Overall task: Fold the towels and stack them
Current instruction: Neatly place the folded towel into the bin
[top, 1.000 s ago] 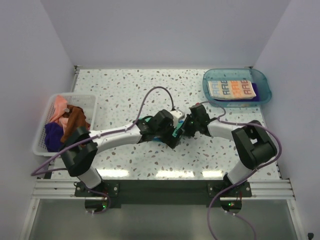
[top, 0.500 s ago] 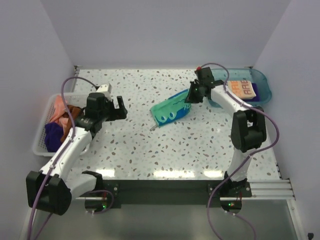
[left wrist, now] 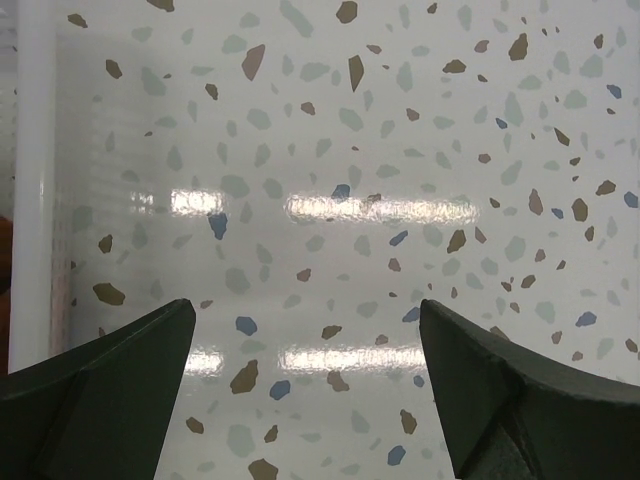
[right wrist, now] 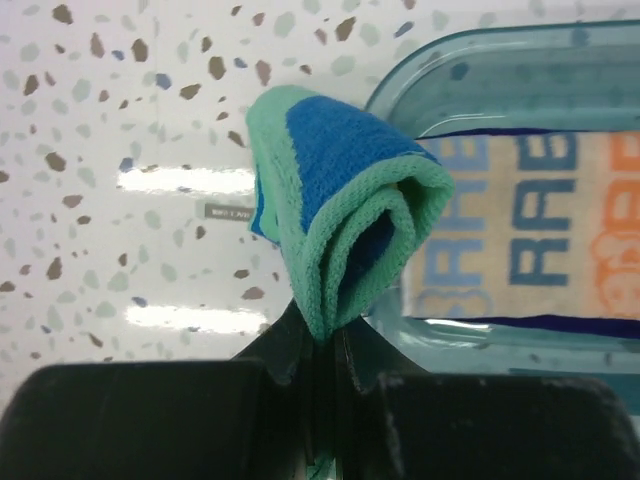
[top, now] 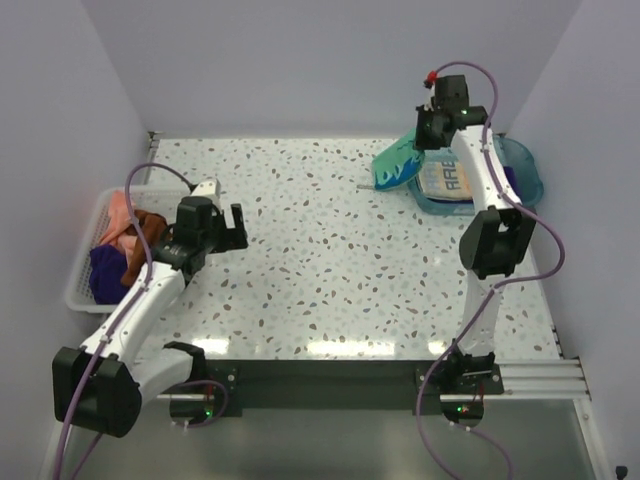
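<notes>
Right fingers (right wrist: 283, 350) clenched on green-blue towel (right wrist: 340, 190) by teal tray (right wrist: 480, 60) (pinch visible only from wrist); left fingers (left wrist: 100, 390) spread.

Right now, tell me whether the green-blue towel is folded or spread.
Folded: the green-blue towel hangs doubled in rolled layers, pinched between the right fingers.
</notes>
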You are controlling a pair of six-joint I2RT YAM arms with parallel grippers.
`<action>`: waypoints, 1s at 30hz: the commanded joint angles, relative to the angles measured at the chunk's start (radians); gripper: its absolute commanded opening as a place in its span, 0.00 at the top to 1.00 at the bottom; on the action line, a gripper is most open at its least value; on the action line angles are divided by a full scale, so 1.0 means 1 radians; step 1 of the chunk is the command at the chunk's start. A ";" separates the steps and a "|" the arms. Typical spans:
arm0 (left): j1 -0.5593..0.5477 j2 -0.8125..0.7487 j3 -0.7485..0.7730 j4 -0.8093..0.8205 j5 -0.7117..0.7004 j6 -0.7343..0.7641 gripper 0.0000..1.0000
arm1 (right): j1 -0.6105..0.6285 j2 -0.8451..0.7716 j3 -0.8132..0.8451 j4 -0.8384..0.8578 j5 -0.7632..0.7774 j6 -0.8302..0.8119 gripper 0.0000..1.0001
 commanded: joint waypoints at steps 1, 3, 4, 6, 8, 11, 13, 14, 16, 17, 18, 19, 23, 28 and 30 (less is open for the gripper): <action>0.002 0.011 0.009 0.012 -0.044 0.027 0.00 | -0.047 0.044 0.147 -0.135 0.046 -0.176 1.00; 0.002 0.019 0.011 0.007 -0.055 0.030 0.00 | -0.085 0.057 0.187 -0.172 0.064 -0.246 1.00; 0.002 0.028 0.011 0.004 -0.060 0.029 0.00 | -0.096 0.057 0.192 -0.182 0.064 -0.263 1.00; 0.002 0.040 0.009 0.003 -0.057 0.029 0.00 | -0.122 0.049 0.183 -0.186 0.064 -0.300 1.00; 0.002 0.060 0.009 0.007 -0.040 0.029 0.00 | -0.178 0.050 0.181 -0.187 0.070 -0.326 1.00; 0.002 0.086 0.009 0.013 -0.025 0.029 0.00 | -0.202 0.064 0.184 -0.183 0.102 -0.375 1.00; 0.002 0.102 0.009 0.018 -0.020 0.029 0.01 | -0.218 0.079 0.202 -0.186 0.131 -0.397 1.00; 0.002 0.105 0.011 0.020 -0.017 0.030 0.01 | -0.225 0.087 0.210 -0.187 0.157 -0.409 1.00; 0.002 0.120 0.011 0.024 -0.012 0.029 0.01 | -0.241 0.099 0.213 -0.177 0.167 -0.412 1.00; 0.002 0.128 0.011 0.029 -0.005 0.030 0.01 | -0.251 0.103 0.210 -0.170 0.173 -0.412 1.00; 0.002 0.134 0.011 0.029 0.000 0.030 0.01 | -0.255 0.103 0.207 -0.163 0.176 -0.415 1.00; 0.002 0.146 0.012 0.032 0.003 0.030 0.01 | -0.257 0.103 0.196 -0.144 0.176 -0.420 1.00; 0.002 0.165 0.009 0.041 0.015 0.032 0.02 | -0.258 0.112 0.195 -0.130 0.193 -0.457 1.00; 0.002 0.183 0.011 0.052 0.032 0.033 0.02 | -0.265 0.130 0.190 -0.112 0.217 -0.469 1.00; 0.002 0.185 0.009 0.055 0.032 0.036 0.02 | -0.266 0.133 0.180 -0.100 0.225 -0.469 1.00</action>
